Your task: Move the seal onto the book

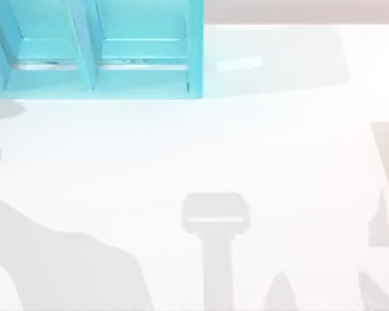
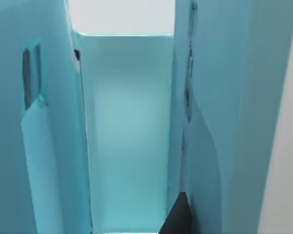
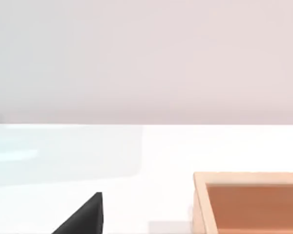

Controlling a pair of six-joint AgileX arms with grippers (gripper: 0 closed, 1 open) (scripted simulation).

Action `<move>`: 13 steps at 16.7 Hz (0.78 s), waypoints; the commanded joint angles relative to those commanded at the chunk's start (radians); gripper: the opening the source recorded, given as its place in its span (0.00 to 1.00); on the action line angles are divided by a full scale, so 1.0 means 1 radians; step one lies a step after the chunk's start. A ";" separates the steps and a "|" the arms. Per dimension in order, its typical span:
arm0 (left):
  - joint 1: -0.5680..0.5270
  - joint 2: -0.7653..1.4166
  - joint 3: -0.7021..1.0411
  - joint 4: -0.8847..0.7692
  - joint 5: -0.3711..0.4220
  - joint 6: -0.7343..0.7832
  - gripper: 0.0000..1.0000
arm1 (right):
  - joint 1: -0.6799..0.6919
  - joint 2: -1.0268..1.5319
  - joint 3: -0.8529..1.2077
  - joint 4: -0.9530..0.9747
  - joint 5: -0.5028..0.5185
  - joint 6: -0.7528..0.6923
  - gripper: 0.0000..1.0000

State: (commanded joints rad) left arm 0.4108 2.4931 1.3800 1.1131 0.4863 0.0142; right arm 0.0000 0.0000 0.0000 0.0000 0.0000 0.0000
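Top view: white table [image 1: 194, 149]. A teal shelf unit [image 1: 97, 48] stands at the far left of the table. 2 of its compartments face the camera, split by 1 upright divider [image 1: 84, 45]. A pale teal sheen [image 1: 272, 58] lies on the table just to the right of the shelf unit.

Grey shadows fall on the near part of the table:
- 1 T-shaped, at mid-width [image 1: 215, 220]
- 1 broad, at the near left [image 1: 65, 272]
- narrower ones at the right edge [image 1: 386, 188]

Left wrist view: the left gripper [image 2: 178, 217] appears as 1 black wedge low in the picture, close against a teal side wall [image 2: 205, 122] of the shelf unit. The camera looks into 1 compartment with teal walls on both sides and a lighter back panel [image 2: 129, 131] between them. The opposite wall carries a narrow dark slot [image 2: 27, 78]. A strip of white table runs outside the shelf unit. Whether this gripper is released or clenched is not readable.

Right wrist view: the right gripper [image 3: 85, 217] appears as 1 black wedge over the table. An open wooden box [image 3: 200, 204] with an orange interior sits on the table, apart from the wedge. Beyond the table edge is a plain pale backdrop [image 3: 146, 58]. Released or clenched: not readable here either.
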 joint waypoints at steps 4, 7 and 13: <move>0.000 0.000 0.000 0.000 0.000 0.000 0.00 | 0.000 0.000 0.000 0.000 0.000 0.000 1.00; 0.000 0.000 0.000 0.000 0.000 0.000 0.00 | 0.000 0.000 0.000 0.000 0.000 0.000 1.00; 0.005 -0.014 -0.010 -0.007 0.004 0.000 0.00 | 0.000 0.000 0.000 0.000 0.000 0.000 1.00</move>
State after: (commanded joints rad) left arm 0.4157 2.4787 1.3704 1.1060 0.4900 0.0142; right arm 0.0000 0.0000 0.0000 0.0000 0.0000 0.0000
